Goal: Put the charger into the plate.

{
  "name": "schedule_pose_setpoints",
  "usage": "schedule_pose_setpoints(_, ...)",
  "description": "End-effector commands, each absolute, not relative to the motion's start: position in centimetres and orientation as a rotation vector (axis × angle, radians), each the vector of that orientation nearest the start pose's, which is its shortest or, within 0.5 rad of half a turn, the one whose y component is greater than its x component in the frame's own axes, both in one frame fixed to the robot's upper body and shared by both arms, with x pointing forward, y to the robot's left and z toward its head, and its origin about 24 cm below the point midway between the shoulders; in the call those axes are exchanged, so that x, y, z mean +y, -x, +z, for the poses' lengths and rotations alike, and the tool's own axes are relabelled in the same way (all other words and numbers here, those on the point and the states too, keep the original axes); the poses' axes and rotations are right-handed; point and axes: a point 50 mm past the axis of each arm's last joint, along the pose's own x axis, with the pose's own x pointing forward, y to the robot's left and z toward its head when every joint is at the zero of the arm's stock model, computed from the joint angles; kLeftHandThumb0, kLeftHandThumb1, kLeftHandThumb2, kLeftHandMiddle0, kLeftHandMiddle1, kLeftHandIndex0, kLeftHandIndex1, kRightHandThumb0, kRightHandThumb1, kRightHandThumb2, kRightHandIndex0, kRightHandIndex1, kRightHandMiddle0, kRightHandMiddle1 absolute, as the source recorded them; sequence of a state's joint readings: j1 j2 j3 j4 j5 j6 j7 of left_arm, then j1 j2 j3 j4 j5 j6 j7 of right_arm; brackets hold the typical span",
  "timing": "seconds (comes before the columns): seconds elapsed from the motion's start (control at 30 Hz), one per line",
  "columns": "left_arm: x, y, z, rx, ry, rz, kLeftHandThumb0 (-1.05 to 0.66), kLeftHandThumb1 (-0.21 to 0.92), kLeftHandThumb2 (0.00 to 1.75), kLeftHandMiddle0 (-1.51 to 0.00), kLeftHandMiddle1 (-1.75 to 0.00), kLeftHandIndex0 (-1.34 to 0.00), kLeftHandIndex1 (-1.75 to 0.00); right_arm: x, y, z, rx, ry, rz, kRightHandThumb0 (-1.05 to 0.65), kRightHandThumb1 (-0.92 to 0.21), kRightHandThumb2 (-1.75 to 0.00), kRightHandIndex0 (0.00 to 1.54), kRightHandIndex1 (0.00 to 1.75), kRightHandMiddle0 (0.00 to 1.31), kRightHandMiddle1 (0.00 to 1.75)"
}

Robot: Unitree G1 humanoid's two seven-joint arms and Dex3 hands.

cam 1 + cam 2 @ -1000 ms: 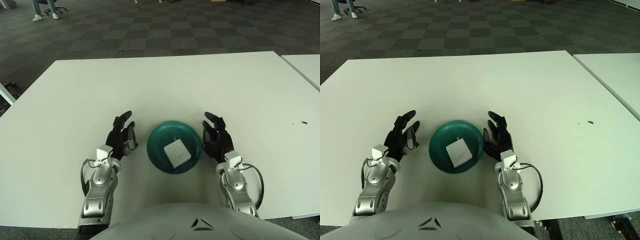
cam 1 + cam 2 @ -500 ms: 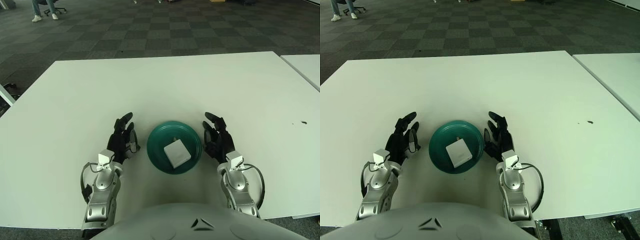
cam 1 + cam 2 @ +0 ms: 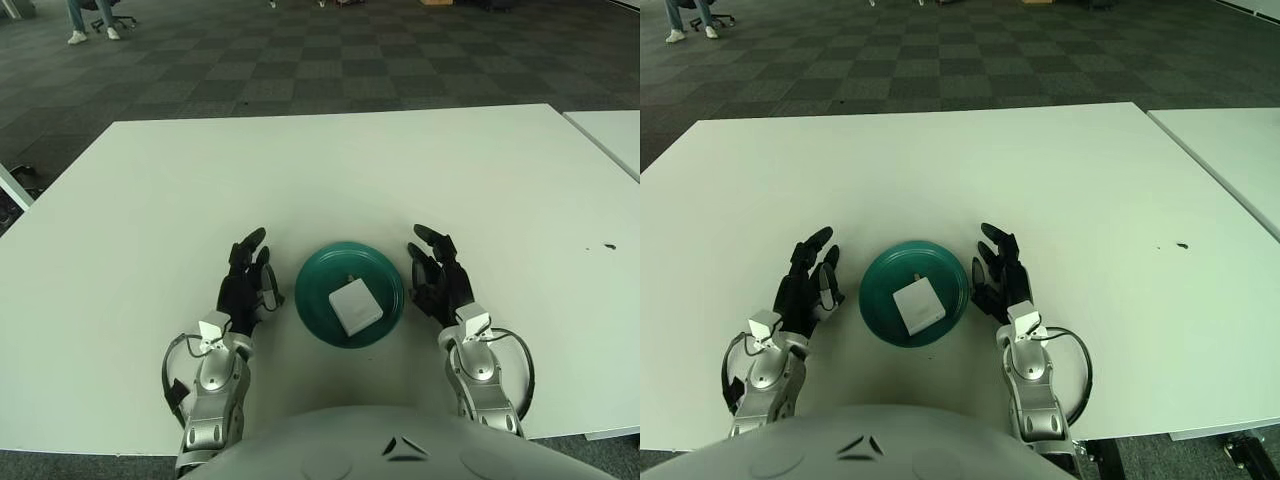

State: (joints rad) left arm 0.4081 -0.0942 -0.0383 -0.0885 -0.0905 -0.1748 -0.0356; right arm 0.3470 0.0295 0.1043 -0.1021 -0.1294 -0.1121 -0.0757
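Room: dark checkered carpet beyond the table (image 3: 330, 170), someone's legs and a chair at far top left, second table edge at right. Table is white, flat, matte, w/ one small dark speck (image 3: 608, 245) far right; prob decent friction, nothing to snag on.

Plate (image 3: 318, 290): teal, round, shallow, sits near the front edge between both hands.

Charger (image 3: 355, 307): white boxy block, lies flat inside the plate, roughly centred, so task looks done. Judging by look: light, rigid, smooth plastic, a bit slippery; best pinched across two opposite flat sides. A small nub at its far edge may be prongs, can't tell.

Left hand (image 3: 246, 285) just beside the plate, fingers spread, holding nothing. Right hand (image 3: 437, 277) likewise on the other side, empty.
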Motion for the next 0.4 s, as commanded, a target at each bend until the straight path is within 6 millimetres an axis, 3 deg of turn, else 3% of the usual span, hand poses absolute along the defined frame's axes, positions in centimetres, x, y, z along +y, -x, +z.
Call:
schedule_pose_setpoints(0.0,14.30,-15.35,-2.24,0.227,0.193,0.116,-0.89,0.92,0.98,-0.36,0.00,0.00,-0.78,-14.82,-17.10,-1.33,0.224,0.105,-0.062,-0.63,-0.92,-0.74,0.44,0.01,0.00,0.75)
schedule_pose_setpoints(0.37,14.18,-14.81,-2.59,0.200,0.189,0.131,-0.93,0.92,0.95,-0.41,-0.02,-0.04,-0.82,-15.06,-17.02,-1.39,0.235,0.127,-0.053,-0.68,-0.92,-0.77,0.39,0.00,0.00,0.75)
